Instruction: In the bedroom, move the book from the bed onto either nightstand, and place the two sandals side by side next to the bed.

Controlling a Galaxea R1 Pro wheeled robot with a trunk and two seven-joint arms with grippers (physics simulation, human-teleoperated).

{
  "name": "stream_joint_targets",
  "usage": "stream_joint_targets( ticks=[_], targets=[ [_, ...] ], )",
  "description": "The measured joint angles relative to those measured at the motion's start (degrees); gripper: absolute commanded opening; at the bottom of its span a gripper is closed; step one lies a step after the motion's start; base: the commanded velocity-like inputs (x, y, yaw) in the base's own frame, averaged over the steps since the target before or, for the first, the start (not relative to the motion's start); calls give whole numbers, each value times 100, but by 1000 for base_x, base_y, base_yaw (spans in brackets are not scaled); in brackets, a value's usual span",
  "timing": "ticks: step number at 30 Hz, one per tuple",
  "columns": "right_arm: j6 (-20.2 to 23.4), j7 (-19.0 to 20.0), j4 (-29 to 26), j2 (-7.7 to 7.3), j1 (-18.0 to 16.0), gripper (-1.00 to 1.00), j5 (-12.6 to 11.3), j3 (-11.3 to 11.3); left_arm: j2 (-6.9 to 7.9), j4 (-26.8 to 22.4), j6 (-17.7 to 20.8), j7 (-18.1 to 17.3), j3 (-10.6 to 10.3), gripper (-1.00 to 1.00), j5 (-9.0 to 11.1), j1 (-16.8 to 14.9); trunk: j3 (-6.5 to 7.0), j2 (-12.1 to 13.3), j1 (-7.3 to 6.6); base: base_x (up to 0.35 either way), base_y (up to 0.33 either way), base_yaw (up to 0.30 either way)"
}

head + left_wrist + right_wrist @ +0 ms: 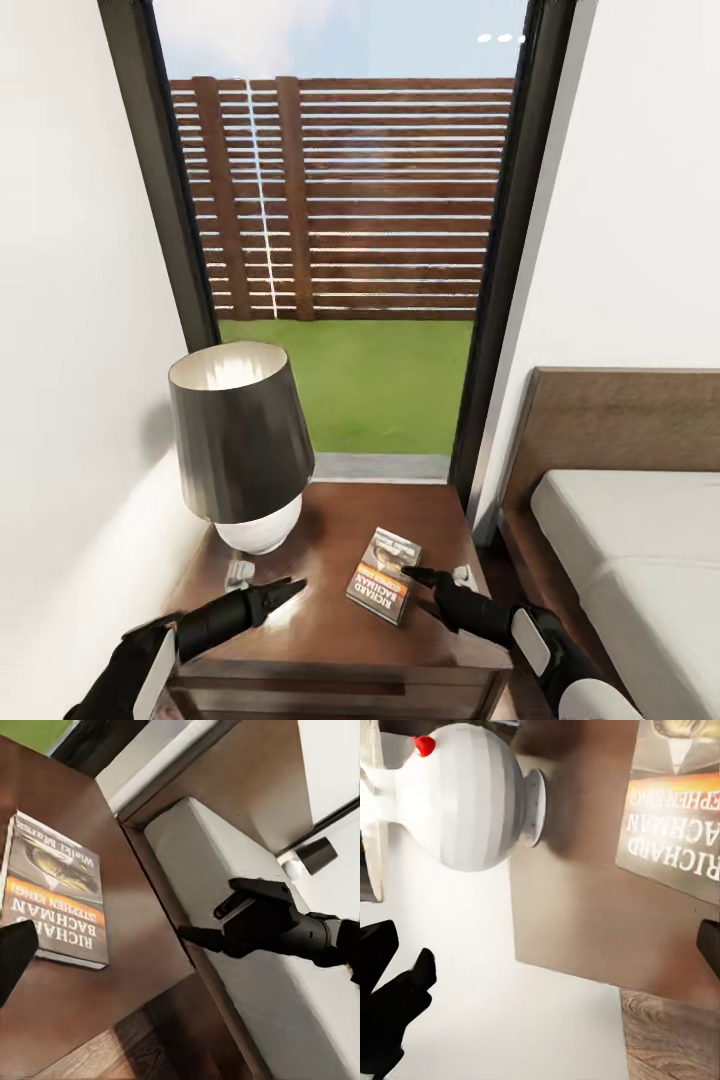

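You have the book (384, 589) lying flat on the nightstand (310, 610), cover up, toward the side of the top nearest the bed (640, 560). The lamp (240, 445), with its dark shade and white rounded base, stands on the same top on the book's far side from the bed, well apart from it.

Your right gripper (415, 577) hovers over the nightstand's bed-side edge, its fingertip just at the book's nearer corner; whether it touches the cover is hard to say from the head view. Its fingers look spread apart with nothing between them, though the left wrist view shows it only side-on (196, 937), so take that as likely rather than certain.

Your left gripper (285, 590) sits over the nightstand between lamp and book, pointing toward the book without reaching it. It grips nothing, but how far apart its fingers stand you cannot tell from these views.

Behind the nightstand a tall dark-framed window (350, 250) shows grass and a slatted fence.
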Motion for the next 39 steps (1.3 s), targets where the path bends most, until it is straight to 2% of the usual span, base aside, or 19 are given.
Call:
stream_joint_targets(
  ticks=[2,5,11,27,39],
  targets=[
    [-189,13,-172,2,2,100,7,9,108,5,1,-10,156,100,2,5,36,80,-44,0,0,0],
    [-352,21,-354,2,2,100,11,21,233,42,-5,-8,243,100,2,14,90,201,-110,0,0,0],
    [-539,23,-661,2,10,100,28,32,464,861,-193,19,272,100,-14,18,197,441,-242,0,0,0],
    [-623,32,-606,1,12,100,22,32,510,985,-252,38,266,100,-40,18,485,1083,-593,0,0,0],
    [-625,35,-596,2,12,100,23,33,513,993,-252,45,259,100,-41,18,485,1085,-594,0,0,0]
  ],
)
